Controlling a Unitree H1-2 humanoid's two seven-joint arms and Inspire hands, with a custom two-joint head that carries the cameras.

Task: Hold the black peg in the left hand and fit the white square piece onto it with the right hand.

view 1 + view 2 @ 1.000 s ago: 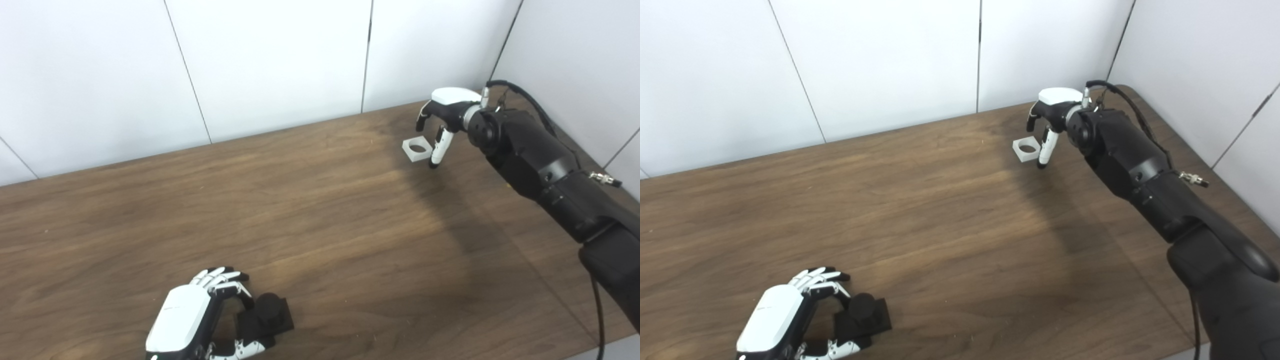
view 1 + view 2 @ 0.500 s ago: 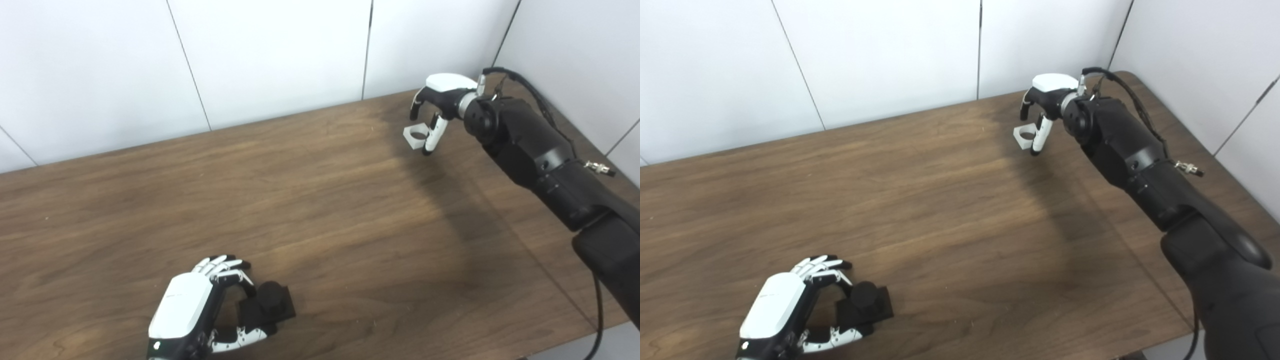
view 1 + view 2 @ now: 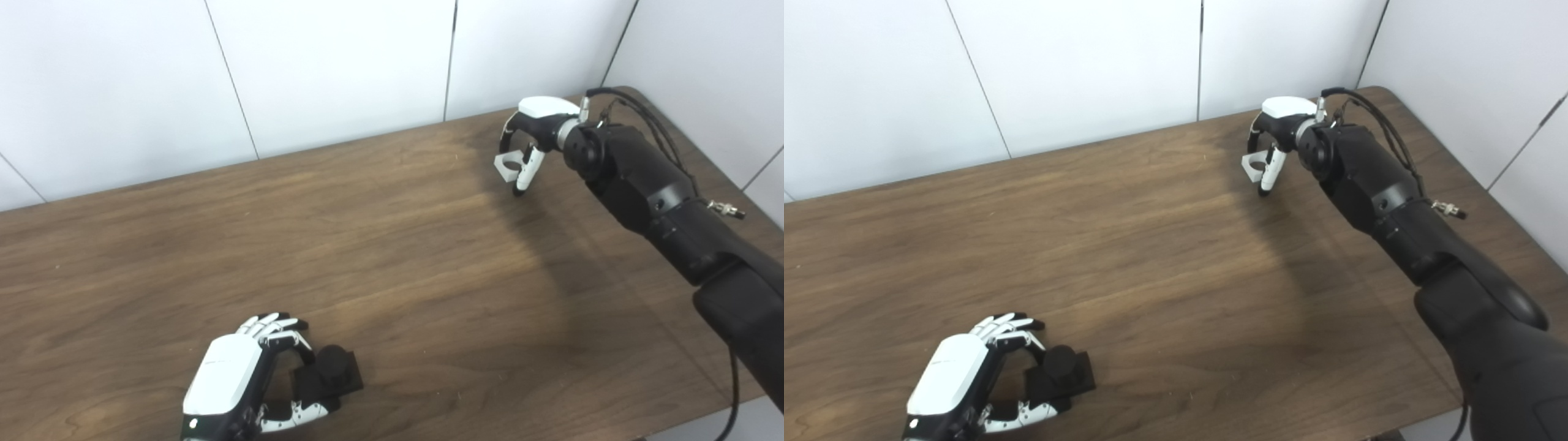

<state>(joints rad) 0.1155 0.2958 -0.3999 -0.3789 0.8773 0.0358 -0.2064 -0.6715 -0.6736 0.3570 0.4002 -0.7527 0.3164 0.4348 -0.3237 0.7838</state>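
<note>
Two task pieces, far apart. White square piece (image 3: 508,166) upper right of frame, between fingers (image 3: 525,174) of right hand (image 3: 531,131); looks tilted, maybe off the surface, cannot tell for sure. Fingers curled around it, thumb side down; closed grip not confirmed. Black peg (image 3: 1061,372) lower left of frame, round post on square base, sitting on surface, left hand (image 3: 961,381) cupped around base, fingers narrow, touching or nearly so.

Handling guess: white piece small, rigid, likely light plastic, hard smooth faces so probably slippery; round hole through middle, thin walls. Best held by two opposite outer edges, hole kept clear for the post. Peg also rigid, likely light; base the place to clamp, post left free.

Wooden surface (image 3: 392,257) dark brown, flat, matte, nothing else on it in view. White panel walls (image 3: 331,67) behind and at right, corner upper right close to right arm, little room there. Open centre for the meeting.
</note>
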